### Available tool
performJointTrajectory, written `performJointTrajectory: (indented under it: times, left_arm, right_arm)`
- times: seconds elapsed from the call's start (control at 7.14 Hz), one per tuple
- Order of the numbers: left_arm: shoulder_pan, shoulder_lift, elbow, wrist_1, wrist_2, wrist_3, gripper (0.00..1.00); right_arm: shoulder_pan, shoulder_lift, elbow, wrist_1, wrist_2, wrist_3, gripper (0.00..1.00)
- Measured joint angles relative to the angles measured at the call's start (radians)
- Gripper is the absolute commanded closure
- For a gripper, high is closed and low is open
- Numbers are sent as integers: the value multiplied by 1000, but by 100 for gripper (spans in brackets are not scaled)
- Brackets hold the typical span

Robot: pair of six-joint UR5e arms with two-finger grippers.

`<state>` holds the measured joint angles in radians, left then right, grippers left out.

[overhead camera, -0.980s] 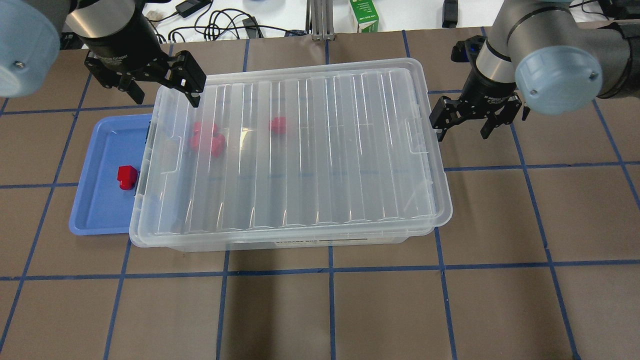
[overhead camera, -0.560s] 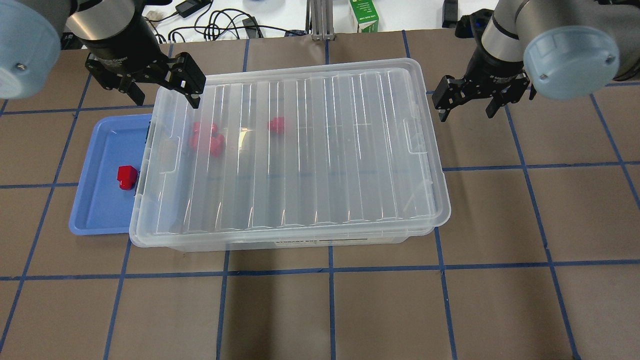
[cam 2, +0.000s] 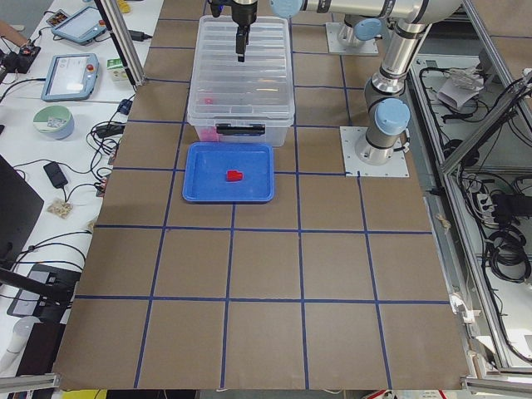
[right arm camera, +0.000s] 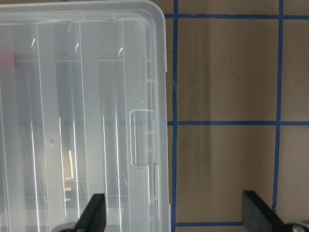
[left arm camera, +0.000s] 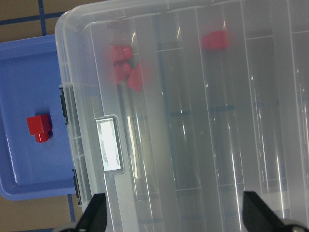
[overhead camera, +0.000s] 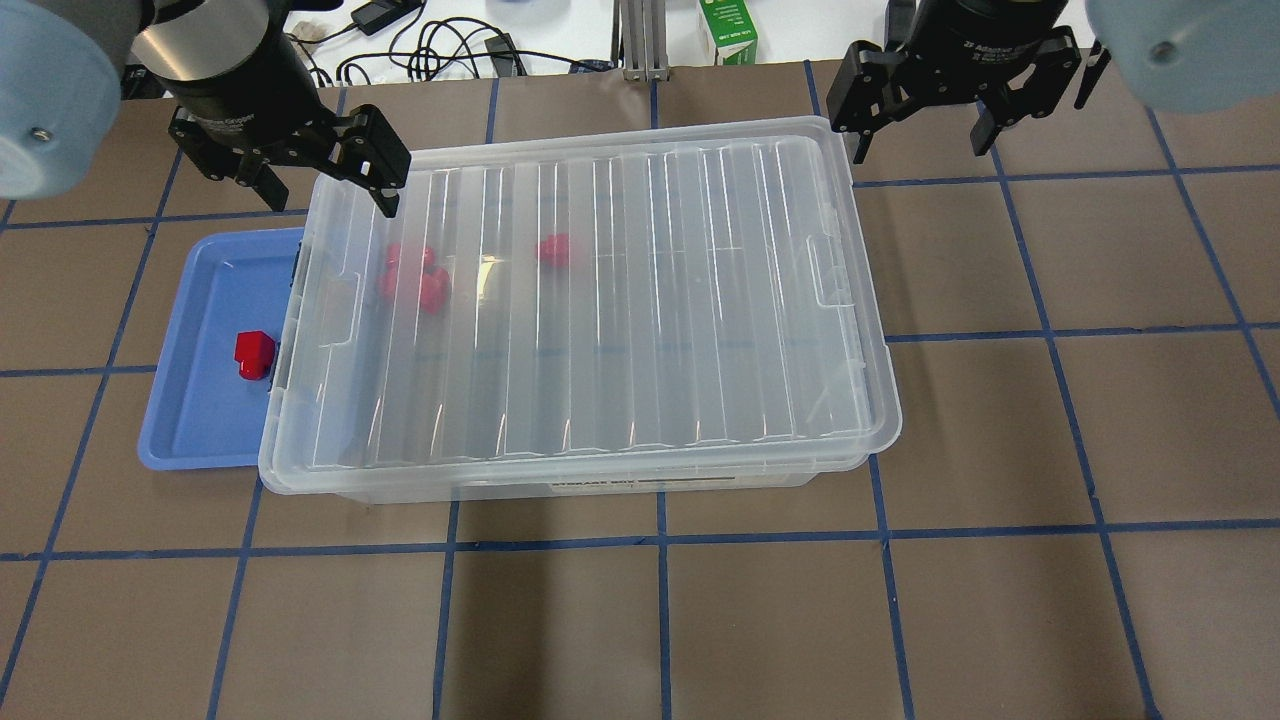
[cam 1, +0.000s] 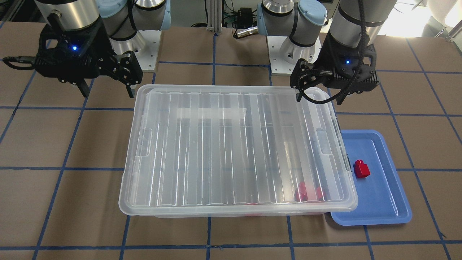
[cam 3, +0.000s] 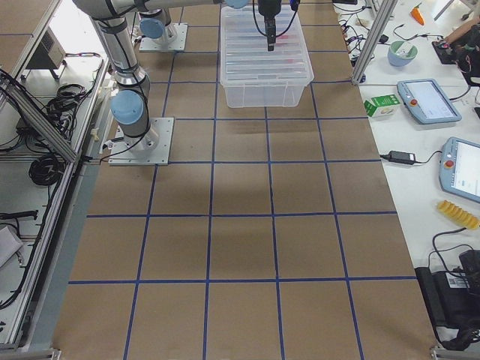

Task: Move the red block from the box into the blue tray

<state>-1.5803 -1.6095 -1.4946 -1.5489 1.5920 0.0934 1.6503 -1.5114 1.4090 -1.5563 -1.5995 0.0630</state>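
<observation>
The box (overhead camera: 640, 300) is a clear bin with its ribbed lid shut, in the middle of the table. Several red blocks (overhead camera: 415, 278) show blurred through the lid near its left end, and one more (overhead camera: 553, 250) lies apart from them. The blue tray (overhead camera: 200, 420) lies against the box's left end. One red block (overhead camera: 254, 355) rests in it and also shows in the left wrist view (left arm camera: 38, 128). My left gripper (overhead camera: 325, 190) is open and empty above the box's far left corner. My right gripper (overhead camera: 920, 140) is open and empty above the far right corner.
A green carton (overhead camera: 728, 30) and black cables (overhead camera: 440, 45) lie beyond the table's far edge. Blue tape lines grid the brown table (overhead camera: 1050, 450). The box's lid rim overhangs the tray's right edge. Both robot bases (cam 1: 285, 54) stand on the near side of the box.
My right gripper has moved from beside the box's right end toward the table's far edge, still open. The left gripper, box, tray and blocks have not moved.
</observation>
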Motion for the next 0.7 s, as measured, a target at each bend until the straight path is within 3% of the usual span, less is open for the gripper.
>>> performJointTrajectory:
  times: [0.7]
  left_arm:
    - [-3, -1, -1, 3, 4, -4, 0]
  right_arm:
    - [7, 1, -8, 47, -6, 0, 0]
